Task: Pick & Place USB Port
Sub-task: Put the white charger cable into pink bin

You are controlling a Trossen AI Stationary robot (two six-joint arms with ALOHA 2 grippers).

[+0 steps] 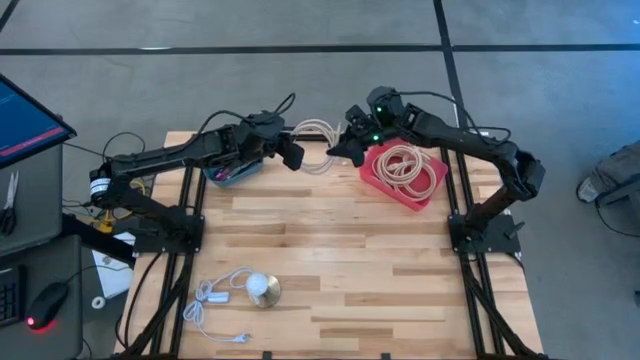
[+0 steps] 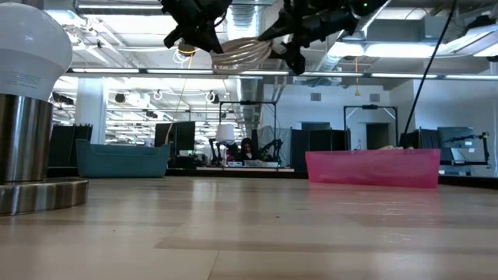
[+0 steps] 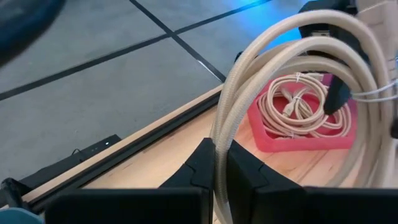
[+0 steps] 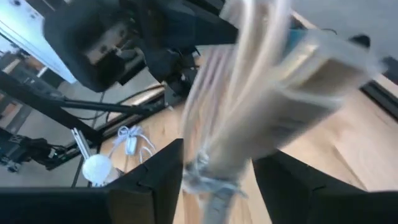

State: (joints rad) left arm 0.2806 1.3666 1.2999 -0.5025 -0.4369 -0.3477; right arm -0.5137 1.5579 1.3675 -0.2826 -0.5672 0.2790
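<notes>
A coil of beige cable [image 1: 316, 140] hangs in the air between my two grippers, above the table's far edge; the low view shows the cable coil [image 2: 241, 53] well clear of the tabletop. My left gripper [image 1: 292, 152] is shut on the coil's left side. My right gripper [image 1: 342, 150] is at the coil's right end, open. In the right wrist view its fingers [image 4: 161, 180] stand on either side of the blurred cable bundle [image 4: 217, 155]. A pink tray [image 1: 425, 195] to the right of the coil holds more coiled beige cable [image 1: 405, 165]. My left gripper [image 3: 221, 171] pinches several strands of the coil [image 3: 219, 134] between its two fingers, which lie across the strands. The coil is lifted clear of the table and arcs away from the fingers. Whether my right gripper touches the bundle between its fingers, I cannot tell.
A teal bin [image 1: 232, 174] sits under the left arm near the table's far left. Near the front edge are a white bulb on a brass base [image 1: 264, 290] and a white cable [image 1: 212, 298]. The middle of the wooden table [image 1: 340, 250] is bare.
</notes>
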